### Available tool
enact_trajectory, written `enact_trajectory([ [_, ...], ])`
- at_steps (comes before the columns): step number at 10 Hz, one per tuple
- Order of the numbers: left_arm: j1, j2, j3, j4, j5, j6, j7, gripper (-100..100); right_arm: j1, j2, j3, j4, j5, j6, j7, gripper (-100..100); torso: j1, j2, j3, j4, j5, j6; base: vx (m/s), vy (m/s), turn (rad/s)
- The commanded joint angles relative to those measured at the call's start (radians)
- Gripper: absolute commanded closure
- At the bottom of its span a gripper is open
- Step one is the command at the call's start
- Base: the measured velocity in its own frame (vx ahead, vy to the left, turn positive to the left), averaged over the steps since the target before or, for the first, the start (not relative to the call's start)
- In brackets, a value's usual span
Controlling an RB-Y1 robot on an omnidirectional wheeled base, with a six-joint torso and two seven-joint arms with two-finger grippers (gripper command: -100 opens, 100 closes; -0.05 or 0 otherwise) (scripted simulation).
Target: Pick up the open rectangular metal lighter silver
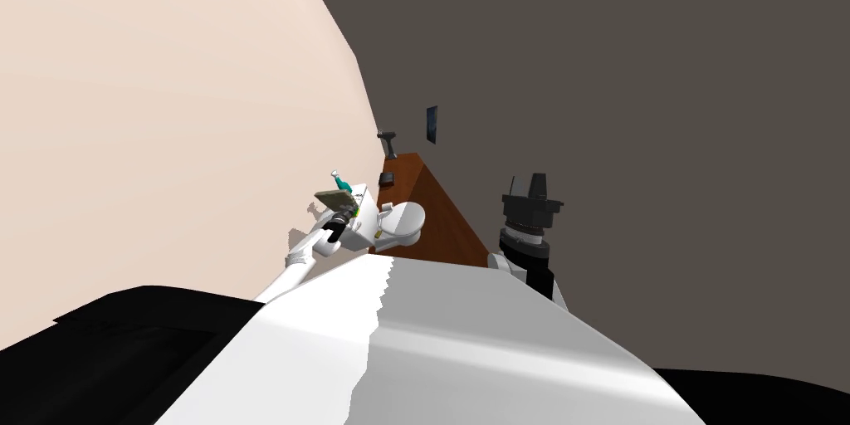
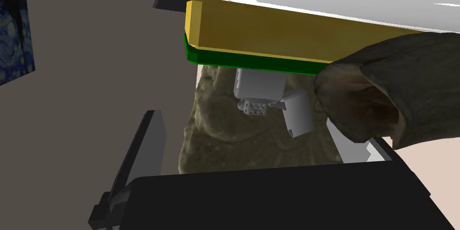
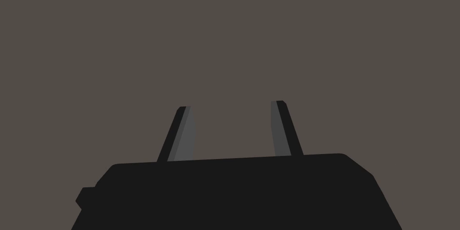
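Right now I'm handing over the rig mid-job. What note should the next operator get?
Left tool: open, holding nothing, over the toilet tank, lined up on the lighter but not yet around it.
Right tool: open, empty, held up at my right side.
Lighter: grey, lid flipped open, lying on an olive mottled cloth just beside a yellow-and-green sponge. A brown crumpled thing crowds one side.
Done: approach.
Left: advance, close on the lighter, lift.
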Motion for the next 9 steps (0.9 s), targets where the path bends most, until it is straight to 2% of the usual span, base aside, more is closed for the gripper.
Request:
enact_trajectory([
  [1, -0.024, -0.016, 0.01, 0.027, -0.036, -0.006, -0.011, -100, 0.0, 0.0, 0.0, 0.0, 0.0, 0.0, 0.0, 0, 0.0, 0.0, 0.0, 0.0, 0.0, 0.0, -0.016, -0.022, 0.002],
  [5, -0.078, -0.056, 0.042, 0.09, -0.108, -0.025, -0.054, -100, 0.0, 0.0, 0.0, 0.0, 0.0, 0.0, 0.0, 0, 0.001, -0.001, -0.001, 0.0, 0.0, 0.0, -0.009, -0.013, 0.014],
  [6, -0.103, -0.078, 0.061, 0.12, -0.138, -0.037, -0.082, -100, 0.0, 0.0, 0.0, 0.0, 0.0, 0.0, 0.0, 0, 0.001, -0.001, -0.001, 0.0, 0.0, 0.0, -0.001, -0.006, 0.045],
  [8, -0.128, -0.101, 0.081, 0.148, -0.165, -0.049, -0.112, -100, 0.0, 0.0, 0.0, 0.0, 0.0, 0.0, 0.0, 0, 0.001, -0.002, -0.001, 0.0, 0.0, 0.0, 0.002, -0.003, 0.035],
  [9, -0.152, -0.122, 0.1, 0.175, -0.189, -0.062, -0.141, -100, 0.0, 0.0, 0.0, 0.0, 0.0, 0.0, 0.0, 0, 0.001, -0.002, -0.001, 0.0, 0.0, 0.0, 0.006, 0.004, 0.047],
])
